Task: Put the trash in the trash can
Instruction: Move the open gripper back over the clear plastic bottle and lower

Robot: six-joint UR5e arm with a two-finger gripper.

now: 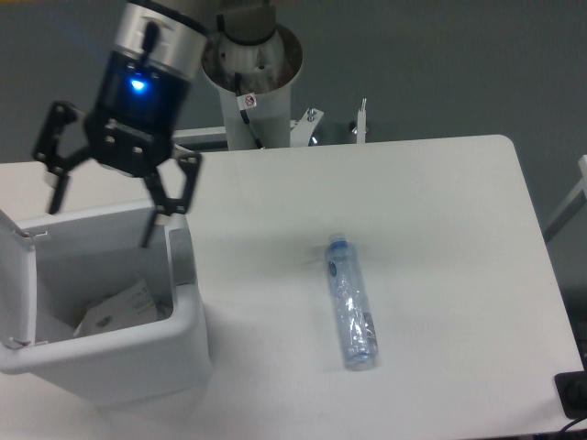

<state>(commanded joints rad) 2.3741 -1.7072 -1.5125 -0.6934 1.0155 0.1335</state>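
Jaws spread wide, nothing between them. The black two-finger gripper (103, 211) hangs at far left over the far rim of the white plastic rectangular trash can (138, 353), fingers pointing down and toward the near side. One fingertip sits at the left by the can's far-left corner, the other drops just at the far-right corner of the opening; whether either touches the rim, can't tell. A blue light glows on the gripper's silver-and-black wrist body (147, 64).

Trash can sits at near left of the white table (440, 211), lid (14, 284) swung open and standing up on the left side, grey tab (183, 257) on the right wall. Inside, on the bottom, lies the flat white paper wrapper (119, 307), tilted, partly hidden by the near wall.

The clear plastic water bottle with a blue cap (350, 304) lies on its side on the table, right of the can and well apart from it, roughly mid-table. Long axis runs far-to-near with a slight lean: cap end points to the far side and a bit left, base end points near and slightly right. Bottle looks crinkled, label faint.

The white arm base column (252, 82) stands at the far table edge, behind the gripper.
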